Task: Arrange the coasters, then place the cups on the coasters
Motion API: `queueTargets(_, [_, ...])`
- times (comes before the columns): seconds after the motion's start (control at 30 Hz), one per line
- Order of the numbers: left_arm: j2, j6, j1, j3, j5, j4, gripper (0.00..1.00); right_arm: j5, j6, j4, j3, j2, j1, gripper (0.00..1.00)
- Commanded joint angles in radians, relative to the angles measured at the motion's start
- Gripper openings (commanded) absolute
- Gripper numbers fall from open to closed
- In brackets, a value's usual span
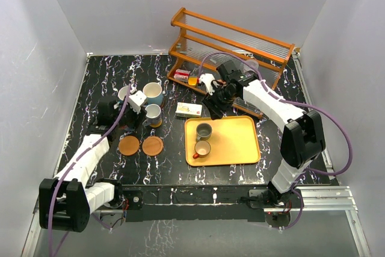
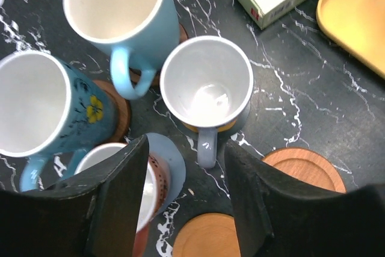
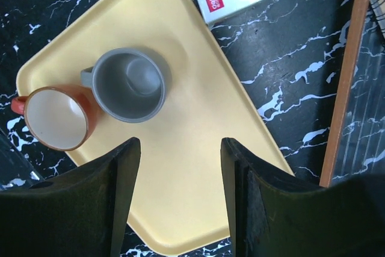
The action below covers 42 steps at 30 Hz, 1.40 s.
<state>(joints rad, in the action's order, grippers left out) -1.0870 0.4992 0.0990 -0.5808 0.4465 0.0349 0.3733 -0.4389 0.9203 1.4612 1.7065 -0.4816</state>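
In the left wrist view my left gripper is open, its fingers either side of the handle of a pale grey-blue cup that stands on an orange coaster. Around it stand a light blue cup, a blue flowered cup on a brown coaster, and an orange-brown cup on the blue-grey coaster. Two orange coasters lie bare. My right gripper hangs open and empty over the yellow tray, which holds a grey cup and an orange-brown cup.
A small white and red box lies between the cup group and the tray. A wooden rack stands at the back right, with small items on its low shelf. White walls close in the black marbled table.
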Motion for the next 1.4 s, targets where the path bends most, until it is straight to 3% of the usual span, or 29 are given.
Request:
queueTargets(0.0, [0.042, 0.012, -0.007, -0.119, -0.009, -0.180, 0.54, -0.068, 0.030, -0.079, -0.004, -0.075, 0.006, 0.54])
queueTargets(0.33, [0.008, 0.026, -0.001, -0.350, 0.156, -0.452, 0.72, -0.086, 0.111, -0.234, -0.150, -0.204, 0.111, 0.57])
queueTargets(0.53, [-0.087, -0.006, 0.055, -0.467, 0.145, -0.484, 0.80, -0.029, 0.119, -0.292, -0.234, -0.307, 0.195, 0.74])
queueTargets(0.77, [-0.241, -0.033, 0.259, -0.575, 0.079, -0.494, 0.81, 0.053, 0.096, -0.349, -0.349, -0.343, 0.252, 0.98])
queueTargets(1.0, [-0.425, -0.065, 0.385, -0.675, 0.121, -0.479, 0.88, 0.119, 0.100, -0.408, -0.435, -0.447, 0.333, 0.98])
queueTargets(1.37, [-0.695, -0.177, 0.544, -0.815, 0.046, -0.428, 0.92, 0.255, 0.104, -0.405, -0.463, -0.499, 0.514, 0.98])
